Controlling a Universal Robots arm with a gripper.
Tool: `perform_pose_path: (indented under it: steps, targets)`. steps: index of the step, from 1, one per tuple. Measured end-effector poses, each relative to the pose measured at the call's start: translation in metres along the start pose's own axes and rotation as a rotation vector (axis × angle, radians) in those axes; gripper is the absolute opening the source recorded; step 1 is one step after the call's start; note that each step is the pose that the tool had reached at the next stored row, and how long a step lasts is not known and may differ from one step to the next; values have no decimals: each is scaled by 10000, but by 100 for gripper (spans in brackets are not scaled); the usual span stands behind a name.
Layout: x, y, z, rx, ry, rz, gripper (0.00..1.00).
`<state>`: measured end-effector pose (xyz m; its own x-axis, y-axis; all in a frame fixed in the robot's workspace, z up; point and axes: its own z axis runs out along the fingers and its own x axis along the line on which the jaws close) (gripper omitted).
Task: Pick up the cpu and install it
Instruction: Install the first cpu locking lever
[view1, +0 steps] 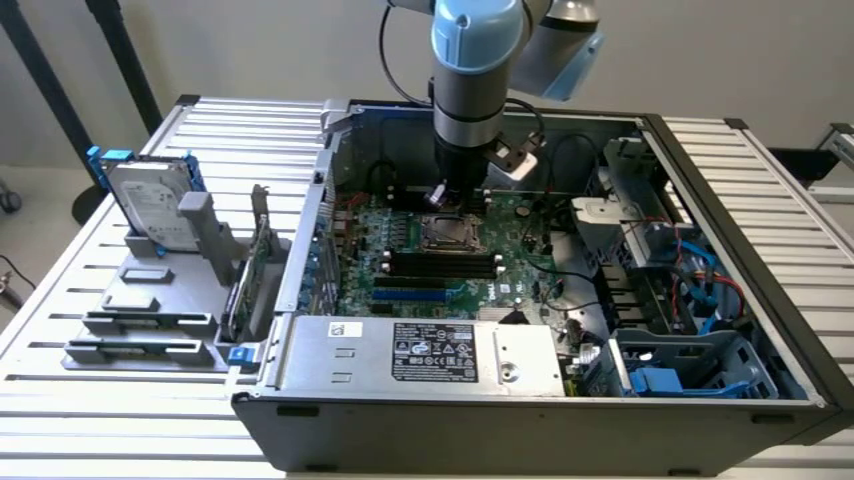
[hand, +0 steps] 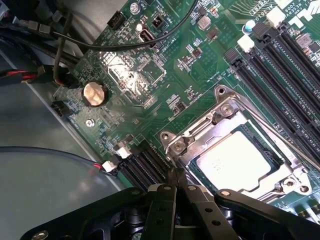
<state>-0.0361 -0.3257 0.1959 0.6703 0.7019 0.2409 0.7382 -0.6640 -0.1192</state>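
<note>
The end effector (hand: 176, 187) hangs low inside the open case (view1: 534, 405), its fingers pressed together with nothing between them. In the wrist view the cpu (hand: 235, 160) lies flat in its socket (hand: 227, 145) on the motherboard (hand: 150, 75), silvery top up, framed by the metal retention bracket; it sits just beside the closed fingertips, at about 2 o'clock from them in that picture, near but, as far as I can judge, not touching. In the exterior view the arm (view1: 470, 90) comes straight down at 12 o'clock of the socket (view1: 447, 232), with the memory slots (view1: 441, 265) at 6 o'clock of it. The chip looks square, so no long axis stands out; its edges run diagonal to the finger line. Whether the bracket is latched or merely resting over the chip is hard to tell, and the fingertips hide the socket's nearest corner. The hard drive (view1: 150, 205) stands on the tabletop (view1: 80, 300) well apart, at the exterior view's left.
</note>
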Motion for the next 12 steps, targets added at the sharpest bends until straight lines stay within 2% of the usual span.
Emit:
perform_pose_path:
  steps: [3,5,12]
  targets:
    - [0,1,-1,19,15,28,11]
    - [-1,4,-11,45,-5,76,11]
    - [-27,36,-107,184,-160,288,11]
